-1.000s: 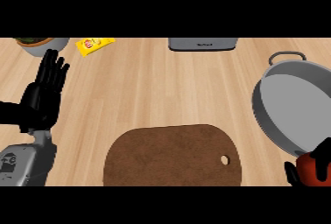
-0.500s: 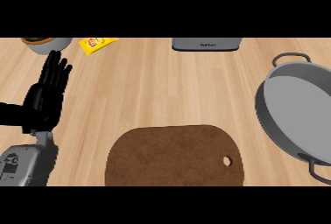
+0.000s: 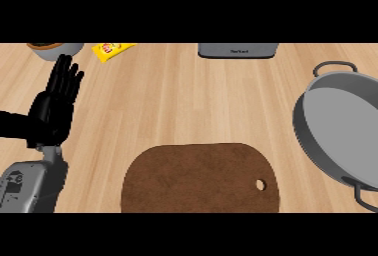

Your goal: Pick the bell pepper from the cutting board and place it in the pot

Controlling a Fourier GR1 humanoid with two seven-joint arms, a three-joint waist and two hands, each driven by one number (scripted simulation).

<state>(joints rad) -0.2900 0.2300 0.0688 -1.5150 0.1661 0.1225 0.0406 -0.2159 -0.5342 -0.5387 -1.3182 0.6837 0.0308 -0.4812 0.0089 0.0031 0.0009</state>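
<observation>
Right, eyes on the wooden counter (image 3: 184, 100). Over by its left edge stands the left hand (image 3: 53, 107), black, palm flat and fingers straight, spread a little and pointing toward the far edge. It holds nothing and touches nothing but air, simply resting there. Its grey forearm (image 3: 29, 187) comes in at the near left corner.

At the middle of the near edge lies the cutting board (image 3: 199, 177), dark brown with rounded corners, flat on the wood. A small hanging hole (image 3: 260, 184) sits near its right side. The board's top is plain brown all over.

Off to the right edge is the pot (image 3: 347, 125), grey and wide. The right edge of the view cuts part of it off. One loop handle (image 3: 336, 65) points to the far edge and another (image 3: 362, 195) to the near edge. What I can see of its inside is smooth grey. It sits beyond the board and to its right, with clear wood between the two.

And the bell pepper? From here I cannot tell where it is.

Along the far edge, a grey appliance (image 3: 238, 50) sits about the middle. A yellow packet (image 3: 112, 50) lies toward the far left corner, and a grey bowl (image 3: 53, 49) with something brown inside is in that corner, just beyond the left hand's fingertips.
</observation>
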